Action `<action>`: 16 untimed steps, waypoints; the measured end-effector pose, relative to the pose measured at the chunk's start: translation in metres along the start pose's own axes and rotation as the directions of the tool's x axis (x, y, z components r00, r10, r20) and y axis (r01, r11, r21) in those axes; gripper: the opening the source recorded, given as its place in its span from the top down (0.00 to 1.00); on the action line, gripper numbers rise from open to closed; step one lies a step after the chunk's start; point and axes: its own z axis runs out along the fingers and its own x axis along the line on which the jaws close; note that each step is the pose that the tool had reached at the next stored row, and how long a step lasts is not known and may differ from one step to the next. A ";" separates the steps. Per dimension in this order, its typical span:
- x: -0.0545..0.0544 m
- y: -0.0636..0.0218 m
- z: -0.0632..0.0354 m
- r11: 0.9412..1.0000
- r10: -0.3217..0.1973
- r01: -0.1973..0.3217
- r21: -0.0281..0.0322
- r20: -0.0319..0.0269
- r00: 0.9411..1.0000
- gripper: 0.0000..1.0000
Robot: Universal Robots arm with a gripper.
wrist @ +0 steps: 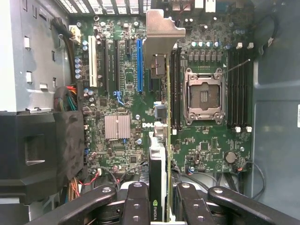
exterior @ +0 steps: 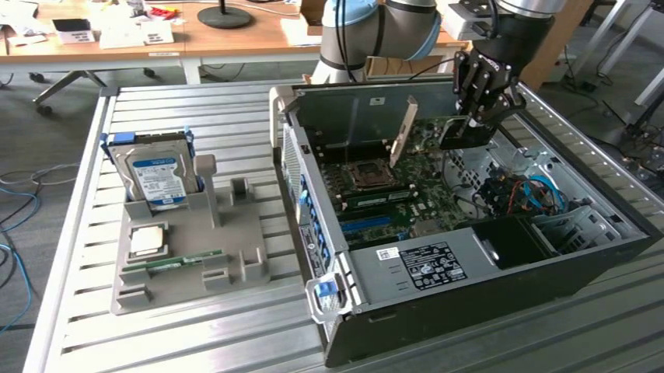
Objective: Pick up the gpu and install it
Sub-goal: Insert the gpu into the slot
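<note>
My gripper (exterior: 475, 123) is shut on the gpu (exterior: 456, 134), holding it on edge above the motherboard (exterior: 415, 202) inside the open computer case (exterior: 467, 303). The card's silver end bracket (exterior: 405, 128) points toward the case's rear wall. In the wrist view the gpu (wrist: 158, 140) shows edge-on between my gripper's (wrist: 159, 199) black fingers (wrist: 136, 206), with its bracket (wrist: 161, 33) at the far end. It hangs just beside the long blue slot (wrist: 138, 65), between that slot and the memory slots; I cannot tell whether it touches the board.
A CPU socket (wrist: 204, 96) lies beside the card and a grey power supply (wrist: 42, 150) fills one side of the case. At the exterior view's left, a grey holder (exterior: 233, 256) carries a hard drive (exterior: 155, 175), a chip (exterior: 145, 241) and a green memory stick (exterior: 171, 263).
</note>
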 end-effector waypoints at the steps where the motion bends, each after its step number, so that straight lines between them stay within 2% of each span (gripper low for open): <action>1: 0.000 0.0000 0.0000 1.000 0.000 0.000 0.000 0.000 1.000 0.73; 9: 0.000 0.0000 0.0078 1.000 0.000 0.000 0.000 0.000 1.000 0.73; 16: 0.000 0.0000 0.0080 1.000 0.000 0.000 0.000 0.000 1.000 0.73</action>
